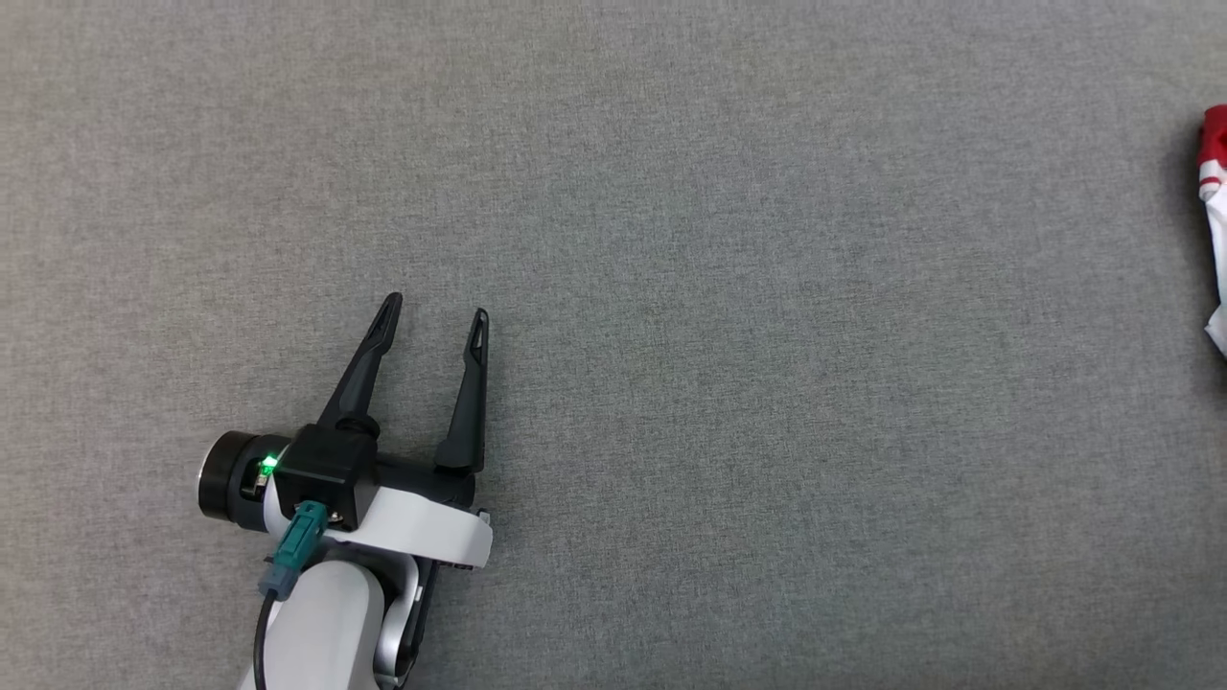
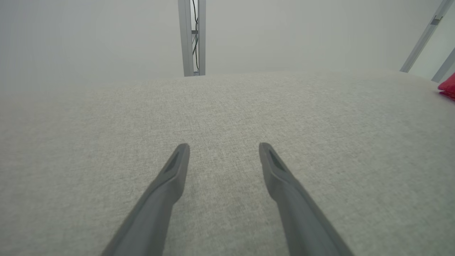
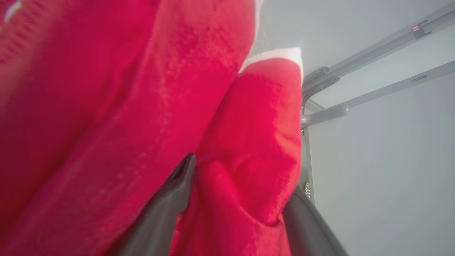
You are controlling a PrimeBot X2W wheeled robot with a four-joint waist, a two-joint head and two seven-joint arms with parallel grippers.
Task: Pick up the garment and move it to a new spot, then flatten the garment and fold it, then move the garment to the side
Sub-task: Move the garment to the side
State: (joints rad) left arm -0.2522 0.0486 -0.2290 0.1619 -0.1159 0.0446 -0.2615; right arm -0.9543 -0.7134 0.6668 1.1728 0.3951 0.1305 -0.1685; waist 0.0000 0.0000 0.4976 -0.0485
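The garment (image 1: 1215, 220) is red and white and pokes in at the far right edge of the grey cloth surface (image 1: 729, 287); most of it is out of frame there. In the left wrist view a red corner of the garment (image 2: 448, 87) shows at the far right. My left gripper (image 1: 435, 309) rests open at the lower left, far from the garment, with nothing between its fingers (image 2: 224, 145). In the right wrist view the red garment (image 3: 106, 106) presses close against the camera. My right gripper (image 3: 227, 156) has its fingers spread wide with a fold of fabric bulging between them.
A grey metal frame post (image 2: 192, 35) stands beyond the far edge of the surface. More frame bars (image 3: 355, 85) show to the right of the garment, against a pale wall.
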